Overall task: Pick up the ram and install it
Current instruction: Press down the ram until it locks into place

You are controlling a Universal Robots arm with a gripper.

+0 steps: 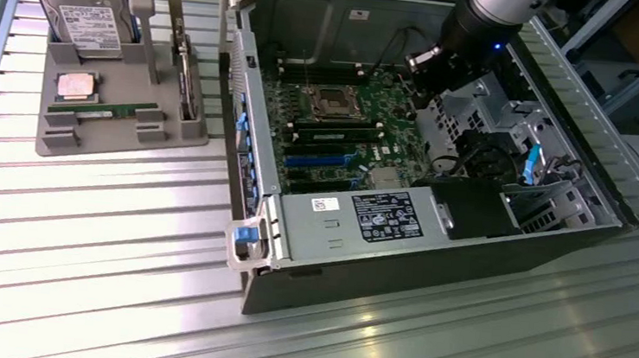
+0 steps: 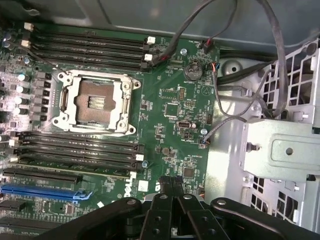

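I am hanging over the open computer case [image 1: 439,146], my fingers [image 2: 172,187] pressed closed together with nothing between them. In the wrist view their black tips are sitting just above the green motherboard [image 2: 170,107], close to its edge beside the grey metal drive cage [image 2: 280,150]. The empty CPU socket [image 2: 95,102] with its silver frame is lying further along the board from my fingers, with banks of dark memory slots [image 2: 75,152] running on either side of it; the nearer bank is already holding a memory module. A blue expansion slot [image 2: 40,191] is lying beyond that bank. The ram [image 1: 100,110] is resting well away from my fingers, outside the case, lying flat in the grey holder [image 1: 115,139] on the bench [image 1: 83,236], just in front of the square silver CPU chip [image 1: 77,86]. A hard drive [image 1: 85,15] is standing upright at the holder's far end
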